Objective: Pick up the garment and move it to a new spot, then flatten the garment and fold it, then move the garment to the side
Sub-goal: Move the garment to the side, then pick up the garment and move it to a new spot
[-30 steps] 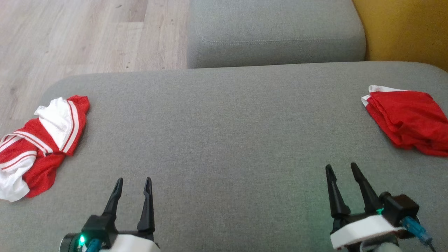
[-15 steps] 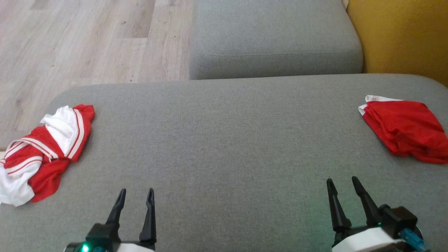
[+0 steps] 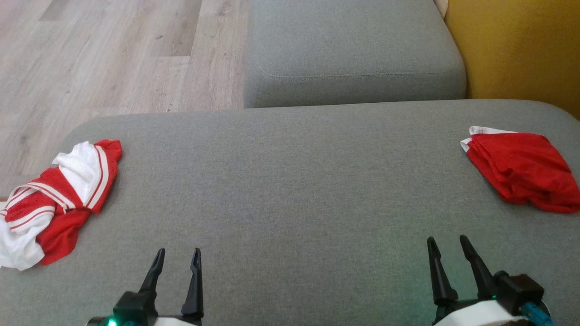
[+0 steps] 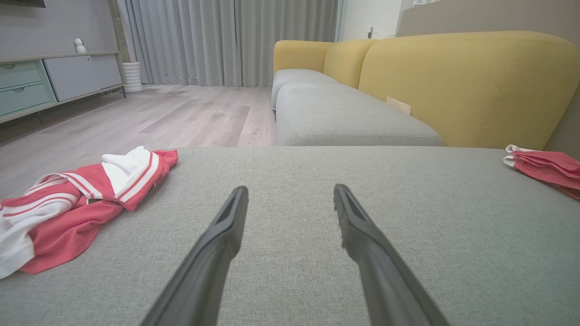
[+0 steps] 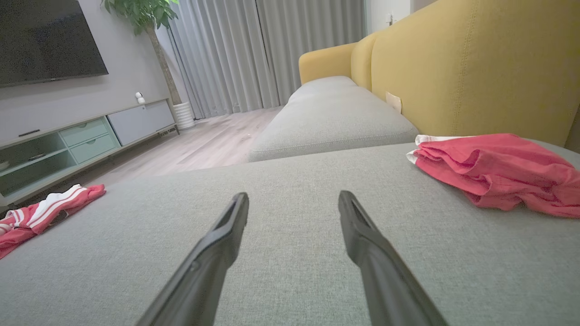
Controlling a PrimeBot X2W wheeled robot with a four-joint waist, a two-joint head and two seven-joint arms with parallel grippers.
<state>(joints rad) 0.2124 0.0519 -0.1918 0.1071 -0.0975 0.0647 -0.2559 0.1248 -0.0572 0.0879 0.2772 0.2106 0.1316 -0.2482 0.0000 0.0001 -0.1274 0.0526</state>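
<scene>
Item 1: red-and-white garment (image 3: 59, 199). Red fabric with white panels and white stripe trim. It is crumpled in a loose, unfolded heap. It is found at the left edge of the head view, at mid-height, on the left end of the grey cushion (image 3: 290, 190).

Item 2: red garment (image 3: 521, 170). Plain red, with a white edge shown at its upper left corner. It is folded into a rough, wrinkled, layered packet. It is laid at the right edge of the head view, on the cushion's right end, well apart from item 1.
</scene>
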